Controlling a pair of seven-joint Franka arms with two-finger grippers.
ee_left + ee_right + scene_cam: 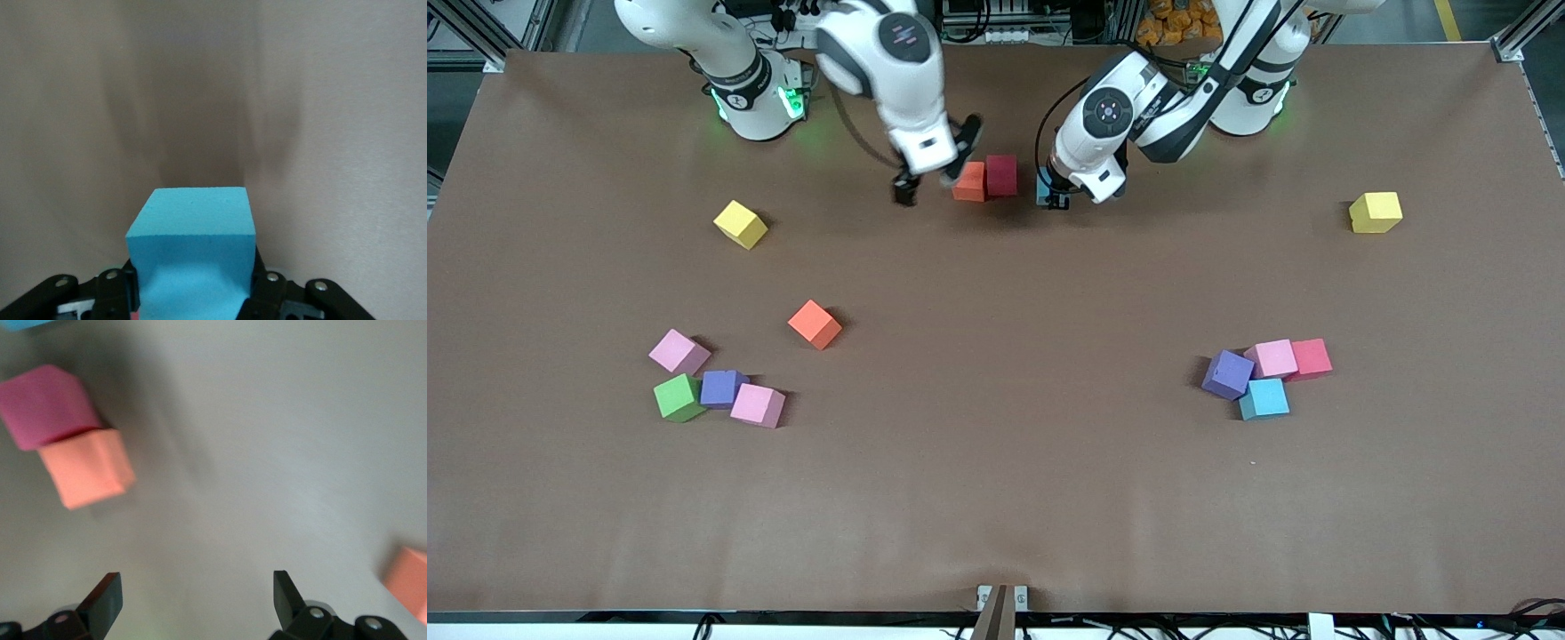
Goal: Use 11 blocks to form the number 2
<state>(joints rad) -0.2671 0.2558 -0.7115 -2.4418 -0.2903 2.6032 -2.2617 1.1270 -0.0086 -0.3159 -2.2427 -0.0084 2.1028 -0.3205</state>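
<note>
Near the robots' bases, at the middle of the table [996, 498], an orange block [968, 181] and a dark red block [1002, 175] sit touching side by side. Just beside them, toward the left arm's end, the left gripper [1054, 197] is clenched on a light blue block [190, 250]; the left wrist view shows its fingers [127, 287] pressed against two opposite faces of that cube, low over the table. The right gripper [934, 182] hangs over the table by the orange block, on the side toward the right arm's end, its jaws spread wide and holding nothing; its wrist view shows both fingertips [103, 600] apart over bare table.

Nearer the front camera, toward the right arm's end, a second orange block [815, 324] lies alone. Nearer still sits a cluster: a pink block [679, 352], a green block [679, 397], a purple block [723, 388] and another pink block [757, 405].

Toward the left arm's end, another cluster holds a purple block [1227, 374], a pink block [1271, 358], a red block [1311, 358] and a light blue block [1264, 399], all close together.

Two yellow cubes lie apart from the rest, one [740, 224] toward the right arm's end, one [1376, 212] toward the left arm's.
</note>
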